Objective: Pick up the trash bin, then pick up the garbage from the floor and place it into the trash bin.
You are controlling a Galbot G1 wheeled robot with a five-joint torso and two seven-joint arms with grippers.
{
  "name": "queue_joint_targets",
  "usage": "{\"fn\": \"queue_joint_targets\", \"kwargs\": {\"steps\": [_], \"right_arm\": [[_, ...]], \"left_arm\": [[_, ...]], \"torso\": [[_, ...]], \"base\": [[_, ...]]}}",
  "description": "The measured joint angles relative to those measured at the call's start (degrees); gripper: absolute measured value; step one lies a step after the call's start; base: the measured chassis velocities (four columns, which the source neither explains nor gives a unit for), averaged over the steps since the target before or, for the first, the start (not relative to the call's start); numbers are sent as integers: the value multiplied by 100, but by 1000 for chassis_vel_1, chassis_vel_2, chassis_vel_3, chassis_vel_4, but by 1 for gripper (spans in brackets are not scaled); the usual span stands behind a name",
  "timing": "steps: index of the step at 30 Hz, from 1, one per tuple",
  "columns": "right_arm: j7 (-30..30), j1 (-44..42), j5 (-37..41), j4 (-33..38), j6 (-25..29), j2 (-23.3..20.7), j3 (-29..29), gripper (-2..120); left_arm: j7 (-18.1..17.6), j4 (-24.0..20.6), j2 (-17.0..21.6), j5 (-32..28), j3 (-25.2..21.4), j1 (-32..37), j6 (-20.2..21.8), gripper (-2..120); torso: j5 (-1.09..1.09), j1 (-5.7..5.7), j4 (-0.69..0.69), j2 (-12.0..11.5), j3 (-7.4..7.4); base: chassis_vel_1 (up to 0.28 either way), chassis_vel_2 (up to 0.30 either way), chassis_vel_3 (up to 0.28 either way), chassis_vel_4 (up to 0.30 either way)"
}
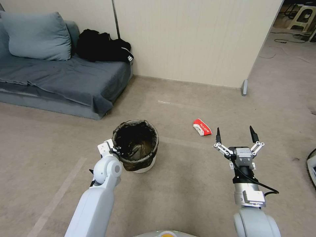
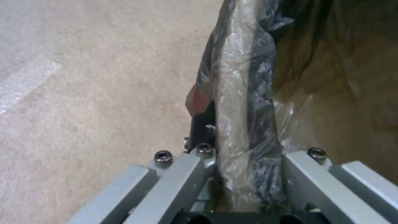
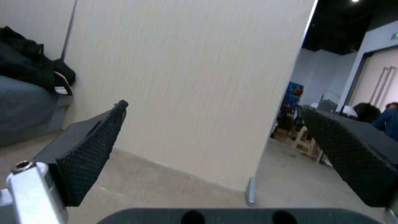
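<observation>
The trash bin (image 1: pixel 135 146), a small white bucket lined with a dark bag, is at floor level in front of me. My left gripper (image 1: pixel 115 150) is shut on its near-left rim; in the left wrist view the bagged rim (image 2: pixel 236 124) runs between the two fingers. A piece of garbage, a red-and-white wrapper (image 1: pixel 202 127), lies on the carpet to the right of the bin. My right gripper (image 1: pixel 236 132) hangs open just right of the wrapper, its black fingertips spread wide and holding nothing. In the right wrist view its fingers (image 3: pixel 89 149) frame the wall.
A grey sofa (image 1: pixel 62 82) with a cushion and a black garment stands at the back left. A beige partition wall (image 1: pixel 197 42) closes the back, its end post (image 1: pixel 244 87) at the right. Open carpet surrounds the bin. A dark object (image 1: pixel 312 168) sits at the right edge.
</observation>
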Motion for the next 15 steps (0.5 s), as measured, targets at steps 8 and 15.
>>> {"fn": "queue_joint_targets", "kwargs": {"steps": [8,15], "right_arm": [[-50,78,271,-153,312,-39,-67,100],[-91,172,442,-270,407,-76,-173,100]], "left_arm": [[1,-1230,79,211,-187,533,-25,1],[320,-2613,66,887,-235,1598,-81,1]], "torso": [[4,1,0,-2,-1],[10,1,1,2,-3]], "base": [[0,0,0,0],[0,0,0,0]]}}
